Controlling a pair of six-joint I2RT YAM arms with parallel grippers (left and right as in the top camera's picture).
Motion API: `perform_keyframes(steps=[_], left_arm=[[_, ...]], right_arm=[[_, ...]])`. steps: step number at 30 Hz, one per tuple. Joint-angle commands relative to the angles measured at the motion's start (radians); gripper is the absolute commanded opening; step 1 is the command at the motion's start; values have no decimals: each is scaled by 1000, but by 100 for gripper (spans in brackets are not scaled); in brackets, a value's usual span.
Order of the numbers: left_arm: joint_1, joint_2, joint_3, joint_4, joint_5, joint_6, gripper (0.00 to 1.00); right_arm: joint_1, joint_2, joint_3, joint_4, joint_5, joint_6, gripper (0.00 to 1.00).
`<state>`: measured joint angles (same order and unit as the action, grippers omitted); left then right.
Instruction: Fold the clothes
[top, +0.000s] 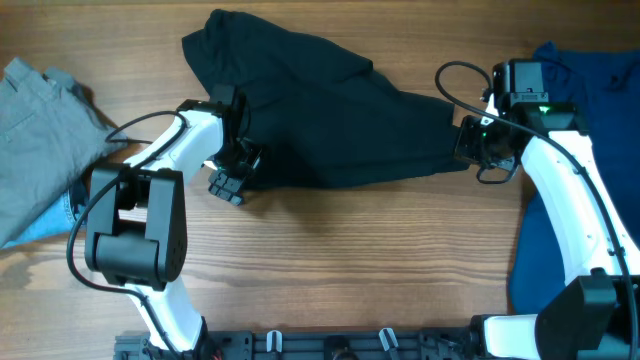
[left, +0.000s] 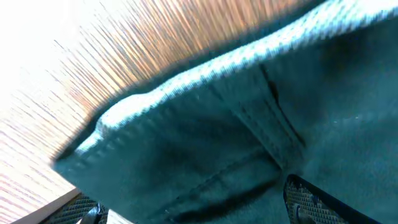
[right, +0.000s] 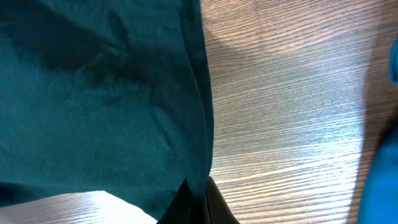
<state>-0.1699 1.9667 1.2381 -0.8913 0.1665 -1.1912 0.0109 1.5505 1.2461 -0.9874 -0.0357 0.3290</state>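
On the right, the right gripper (top: 472, 142) pinches the edge of the dark shirt (top: 330, 110), likely to pull it flat. The left gripper (top: 228, 183) is at its lower-left edge; I cannot tell its grip.

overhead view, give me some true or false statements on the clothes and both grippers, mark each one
1. The dark garment lies on the table between the two arms. True.
2. The grey garment lies at the table's right edge. False: it is at the left edge, and the blue garment is on the right.
3. The right gripper is at the dark garment's right end. True.
4. The dark garment is folded into a neat square. False: it is spread out, wrinkled and uneven in outline.
5. The left gripper hangs over the grey garment. False: it is at the dark garment's left edge.
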Motion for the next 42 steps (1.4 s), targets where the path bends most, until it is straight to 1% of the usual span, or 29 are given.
perform_keyframes(steps=[1, 4, 6, 8, 10, 12, 15, 16, 18, 19, 20, 25, 29, 32, 34, 36, 40, 42], left_arm=[[40, 43, -35, -42, -209, -74, 89], [55, 40, -35, -64, -243, -74, 91], [68, 40, -35, -67, -238, -74, 91], [72, 40, -35, -66, -227, -74, 88], [72, 40, -35, -67, -234, -74, 83], [72, 40, -35, -66, -236, -74, 75], [72, 40, -36, -48, -236, -74, 56], [72, 40, -35, -43, -240, -74, 46], [72, 40, -35, -38, -240, -74, 22], [72, 40, -35, -37, -240, -74, 15], [72, 40, -36, -40, -240, -73, 4], [72, 37, -35, -97, -269, -7, 4], [72, -4, -35, -116, -292, 82, 4], [72, -81, -34, -116, -292, 200, 4], [72, -148, -26, -117, -292, 295, 4], [72, -222, 1, -136, -291, 381, 4], [72, -383, 129, -193, -291, 541, 4], [72, -447, 212, -203, -292, 599, 4]], right_arm=[[-6, 3, -6, -3, 80, 12, 4], [-6, 3, -6, -3, 96, 12, 4], [-6, 3, -6, -2, 95, 11, 4], [-6, 3, -6, -3, 95, 11, 4], [-6, 3, -6, -4, 95, 11, 4], [-6, 3, -6, -4, 95, 11, 4], [-6, 3, -6, -4, 95, 11, 4], [-6, 3, -6, -4, 95, 11, 4], [-6, 3, -6, -4, 95, 11, 4], [-6, 3, -6, -4, 95, 11, 4], [-6, 3, -6, -5, 95, 11, 4], [-6, 3, -6, -2, 96, 11, 4], [-5, 3, -6, 5, 89, 12, 4], [-5, 3, -6, 3, 38, 4, 4], [-5, 3, -2, 5, -2, -39, 4], [-5, 1, 22, -13, -14, -48, 4], [-5, -24, 127, -37, -19, -50, 4], [-5, -50, 195, -39, -19, -58, 4]])
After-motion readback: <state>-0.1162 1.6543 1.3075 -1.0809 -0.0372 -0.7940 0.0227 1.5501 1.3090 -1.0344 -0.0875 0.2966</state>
